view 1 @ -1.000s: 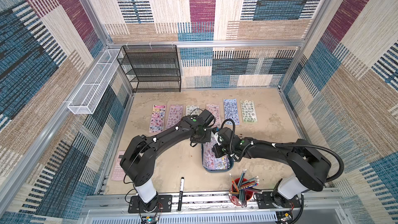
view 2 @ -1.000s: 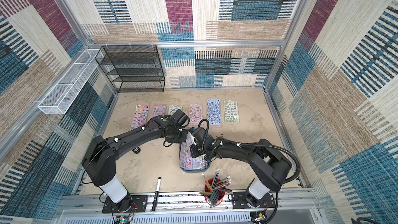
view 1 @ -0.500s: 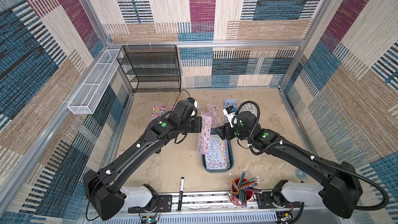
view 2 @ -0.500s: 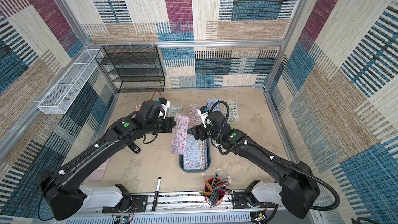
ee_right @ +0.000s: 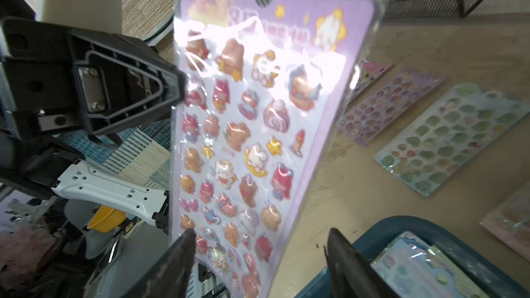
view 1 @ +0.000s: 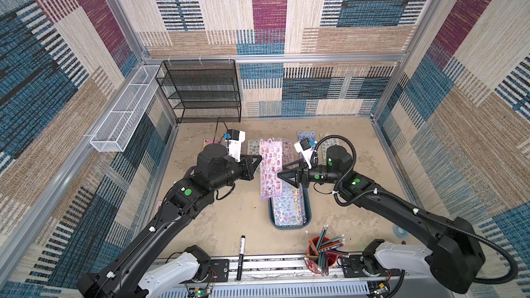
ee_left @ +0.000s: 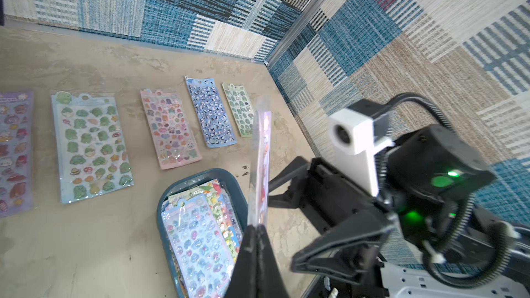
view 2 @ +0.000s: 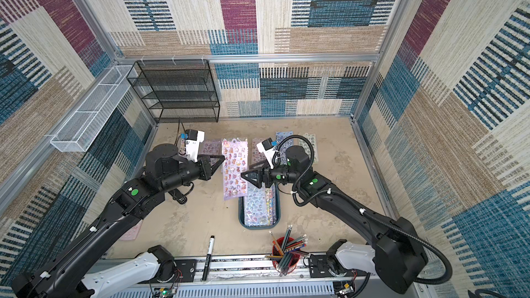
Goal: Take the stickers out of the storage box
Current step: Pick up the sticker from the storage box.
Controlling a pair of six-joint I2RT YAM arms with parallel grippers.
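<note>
Currently: lilac sheet (view 1: 270, 172) held upright above the far end of the storage box (view 1: 289, 227).
The left gripper (view 1: 260, 158) is clamped on one long edge. The right gripper (view 1: 279, 174) stands with jaws apart at the opposite edge, gripping nothing. The sheet is judged light, thin, floppy and slick: pinch the edge margin. The right wrist view shows its printed face. The left wrist view shows it edge-on, with more stickers (ee_left: 198, 242) in the box and laid-out sheets (ee_left: 89, 144) on the table (ee_left: 86, 239).
</note>
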